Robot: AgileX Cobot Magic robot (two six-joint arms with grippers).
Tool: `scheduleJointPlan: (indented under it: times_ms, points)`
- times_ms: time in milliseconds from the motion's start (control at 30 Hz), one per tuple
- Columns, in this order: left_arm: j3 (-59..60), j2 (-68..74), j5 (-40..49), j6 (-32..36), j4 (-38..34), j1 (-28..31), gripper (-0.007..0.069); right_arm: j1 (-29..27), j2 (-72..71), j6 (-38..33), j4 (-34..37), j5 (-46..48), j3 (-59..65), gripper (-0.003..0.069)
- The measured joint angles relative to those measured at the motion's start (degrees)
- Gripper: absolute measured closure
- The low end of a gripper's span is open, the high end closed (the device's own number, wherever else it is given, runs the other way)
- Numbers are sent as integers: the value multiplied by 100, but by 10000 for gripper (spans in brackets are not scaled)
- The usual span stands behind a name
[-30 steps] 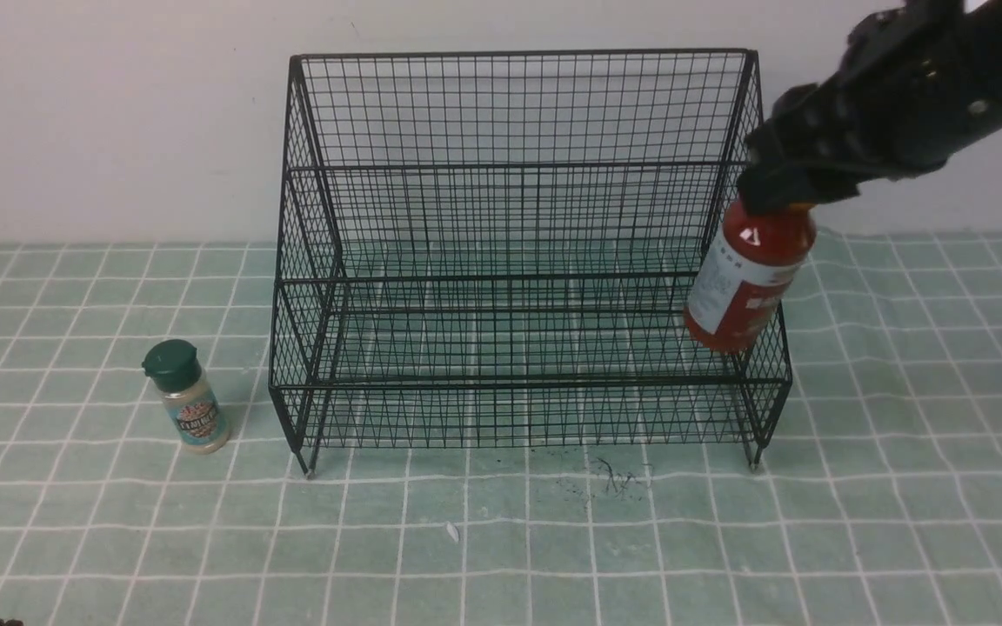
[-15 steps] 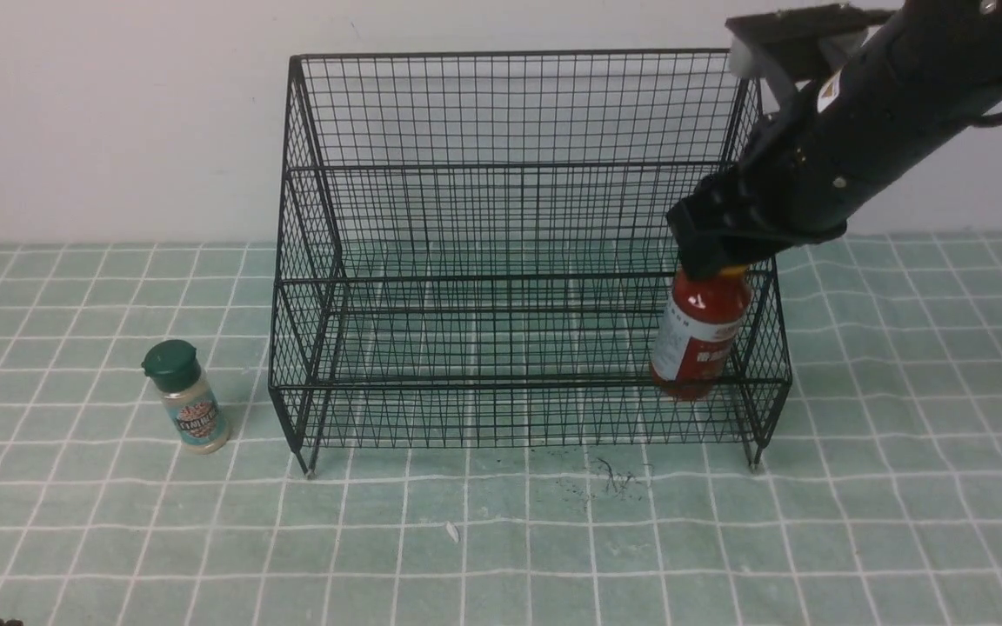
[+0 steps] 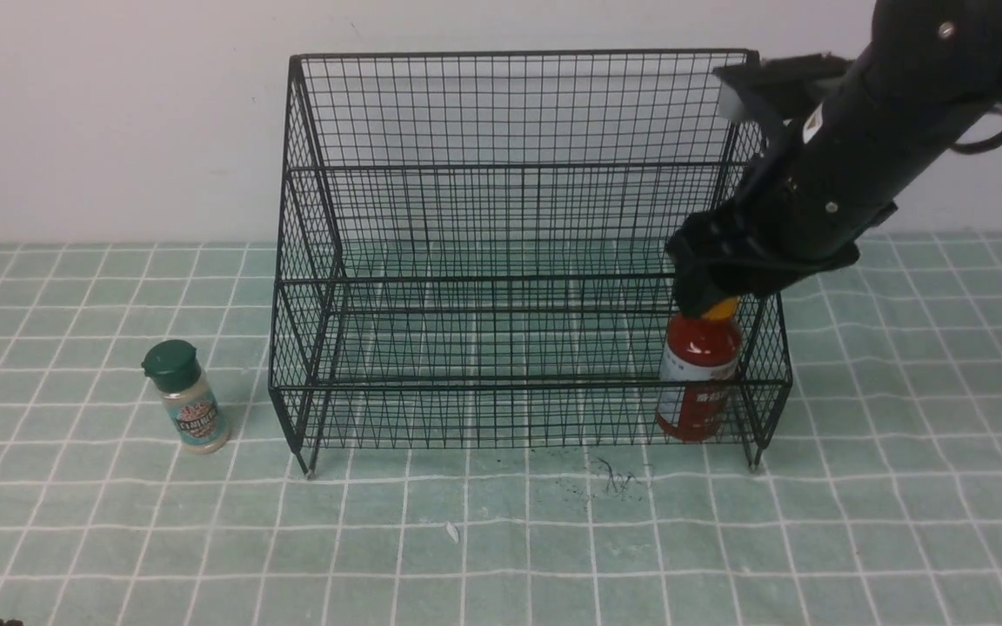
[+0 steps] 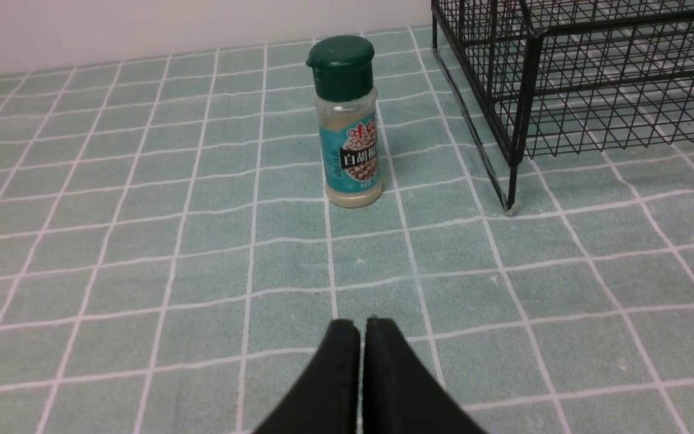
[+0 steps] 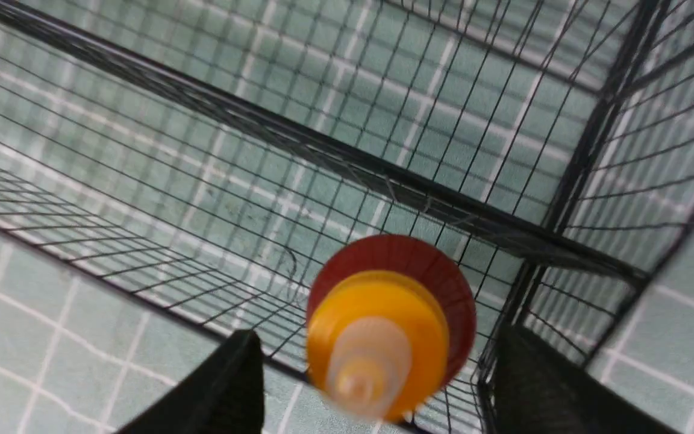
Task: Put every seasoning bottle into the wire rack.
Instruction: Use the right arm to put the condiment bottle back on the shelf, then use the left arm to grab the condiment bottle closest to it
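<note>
The black wire rack [image 3: 510, 165] stands at the middle back. The red sauce bottle [image 3: 699, 382] with its yellow-orange cap stands upright on the lowest shelf at the rack's right end. My right gripper [image 3: 710, 291] is around its cap; in the right wrist view the gripper [image 5: 377, 349] is open, with a gap between the cap [image 5: 392, 313] and each finger. The small green-capped shaker [image 3: 188, 400] stands on the cloth left of the rack. In the left wrist view my left gripper [image 4: 362, 325] is shut and empty, well short of the shaker [image 4: 350, 126].
A green checked cloth [image 3: 501, 539] covers the table, and a white wall runs behind the rack. The rack's front left foot [image 4: 508, 208] stands close to the shaker's right. Small dark specks [image 3: 614, 478] lie in front of the rack.
My right gripper carried the red bottle from beside the rack's right end down onto the lowest shelf, then opened off its cap. The shaker and left gripper have not moved.
</note>
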Motion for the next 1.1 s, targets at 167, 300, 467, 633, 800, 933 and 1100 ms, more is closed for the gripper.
scheduleJointPlan:
  times_ms: [167,300,467,633,800,933,1100]
  points:
    - [0,0,0,0,0,0,631,0,-1262,182,-236,243,0,200]
    - [0,0,0,0,0,0,631,0,-2516,507,-285,248,79,325]
    - [0,0,0,0,0,0,631,0,-4110,617,-351,-375,863,519]
    - [0,0,0,0,0,0,631,0,-6119,800,-608,-1690,2696,659]
    - [0,0,0,0,0,0,631,0,-7835,1156,-678,-2926,4705,672]
    - [0,0,0,0,0,0,631,0,-8535,1226,-663,-3328,5677,672]
    - [0,0,0,0,0,0,631,0,-8925,1225,-600,-3471,6276,672]
